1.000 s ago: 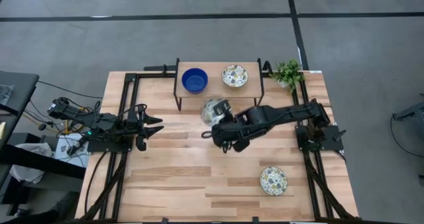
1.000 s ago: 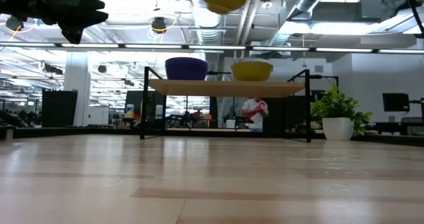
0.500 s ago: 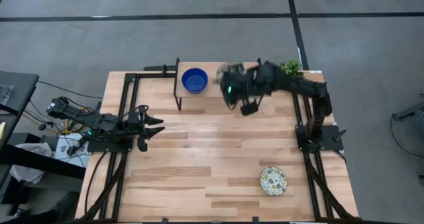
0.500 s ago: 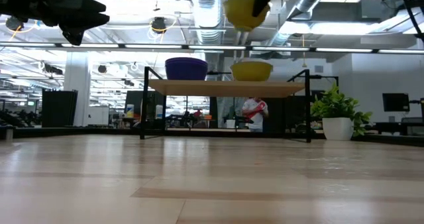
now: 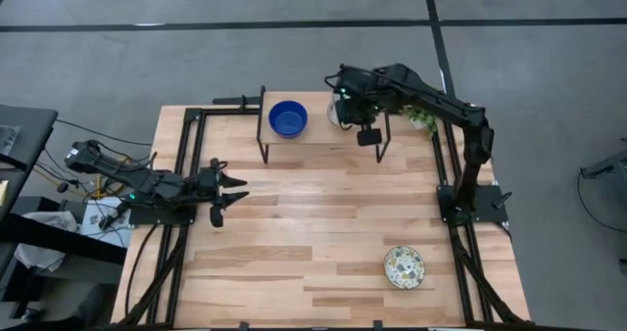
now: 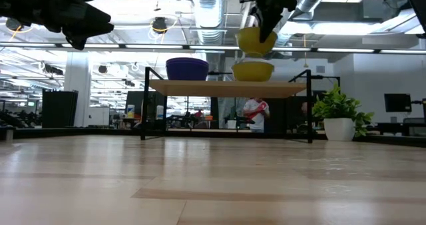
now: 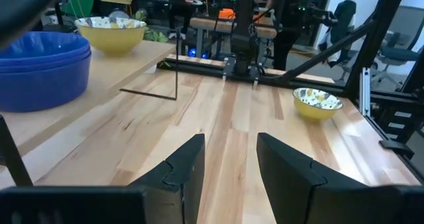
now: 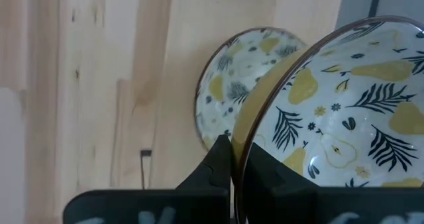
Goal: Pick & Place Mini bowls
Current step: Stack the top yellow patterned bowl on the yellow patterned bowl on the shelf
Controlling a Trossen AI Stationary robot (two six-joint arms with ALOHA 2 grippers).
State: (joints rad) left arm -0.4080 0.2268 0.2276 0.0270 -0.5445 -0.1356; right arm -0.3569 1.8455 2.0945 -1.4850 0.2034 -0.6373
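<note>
Nearest the camera side of the worktop [image 5: 294, 262], one patterned bowl [image 5: 404, 266] sits alone, untouched. Midway, the left tool [image 5: 225, 186] hovers over the worktop's left edge, fingers parted and empty. Farthest, on the shelf [image 5: 315, 130], the blue bowls [image 5: 287, 118] stand beside a second patterned bowl [image 8: 232, 105]; the right tool [image 8: 232, 161], pinched shut on the held bowl [image 6: 257, 40], hangs almost directly above it. A second ago that bowl was over mid-worktop.

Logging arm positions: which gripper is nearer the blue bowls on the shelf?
Right. The right gripper hangs over the shelf's other end beside the blue bowls; the left gripper waits well off, above the table's left side.
</note>
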